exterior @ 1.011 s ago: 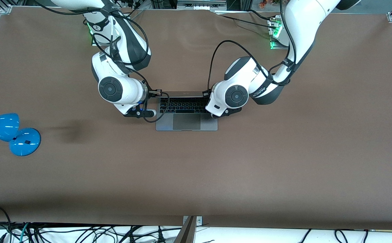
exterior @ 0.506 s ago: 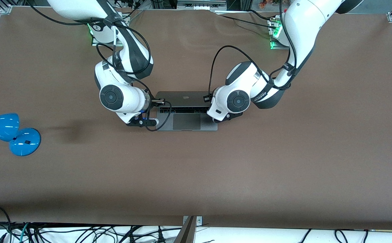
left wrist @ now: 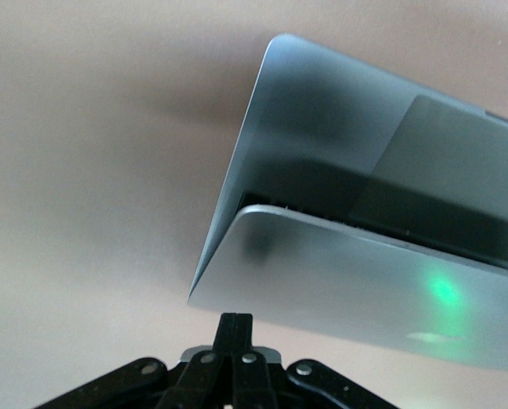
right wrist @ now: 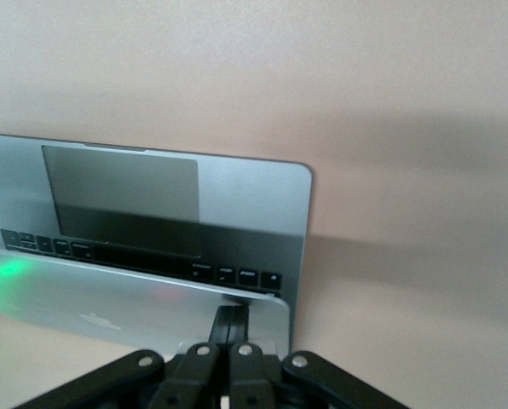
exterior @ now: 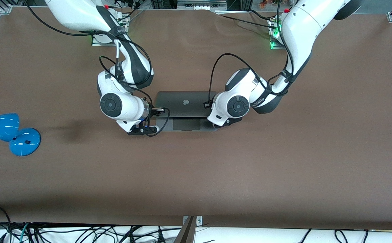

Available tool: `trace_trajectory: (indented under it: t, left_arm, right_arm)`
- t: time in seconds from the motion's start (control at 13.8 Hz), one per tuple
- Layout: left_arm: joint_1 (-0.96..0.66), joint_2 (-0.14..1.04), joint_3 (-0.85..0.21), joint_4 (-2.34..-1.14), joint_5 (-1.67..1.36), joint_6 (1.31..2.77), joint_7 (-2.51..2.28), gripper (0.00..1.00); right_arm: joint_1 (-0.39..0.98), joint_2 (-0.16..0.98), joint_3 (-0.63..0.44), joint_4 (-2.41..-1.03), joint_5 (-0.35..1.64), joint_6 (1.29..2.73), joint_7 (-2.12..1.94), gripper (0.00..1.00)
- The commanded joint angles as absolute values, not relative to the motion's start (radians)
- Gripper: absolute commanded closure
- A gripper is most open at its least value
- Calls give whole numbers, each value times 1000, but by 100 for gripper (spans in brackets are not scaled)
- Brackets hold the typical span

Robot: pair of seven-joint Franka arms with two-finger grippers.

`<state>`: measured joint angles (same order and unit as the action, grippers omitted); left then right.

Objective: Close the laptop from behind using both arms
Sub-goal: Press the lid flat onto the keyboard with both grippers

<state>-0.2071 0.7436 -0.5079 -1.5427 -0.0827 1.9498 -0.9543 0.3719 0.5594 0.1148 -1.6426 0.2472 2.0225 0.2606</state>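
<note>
The grey laptop sits mid-table with its lid tipped far down over the base, so only the trackpad strip shows. My right gripper is shut, with its tips against the back of the lid near the corner toward the right arm's end. At the other corner, my left gripper is shut too, its tips at the back of the lid. In both wrist views a narrow gap shows between the lid and the keyboard deck. Neither gripper holds anything.
A blue desk lamp stands at the table's edge toward the right arm's end. Black cables loop from both wrists over the brown table. Cables hang below the table's front edge.
Both grippers have pushed the lid down toward the front camera. The keyboard showed a second ago and is now covered, and the logo side of the lid faces up.
</note>
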Motion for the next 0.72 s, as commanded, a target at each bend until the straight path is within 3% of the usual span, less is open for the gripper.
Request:
trace_trajectory:
  t: [0.0, 0.65]
  left_arm:
    - [-218, 782, -505, -1506, -31, 1962, -943, 100]
    - [-224, 839, -485, -1499, 14, 2028, -943, 100]
  right_arm:
    - [376, 577, 100, -1618, 236, 2022, 229, 100]
    - [368, 653, 97, -1612, 238, 2118, 108, 100]
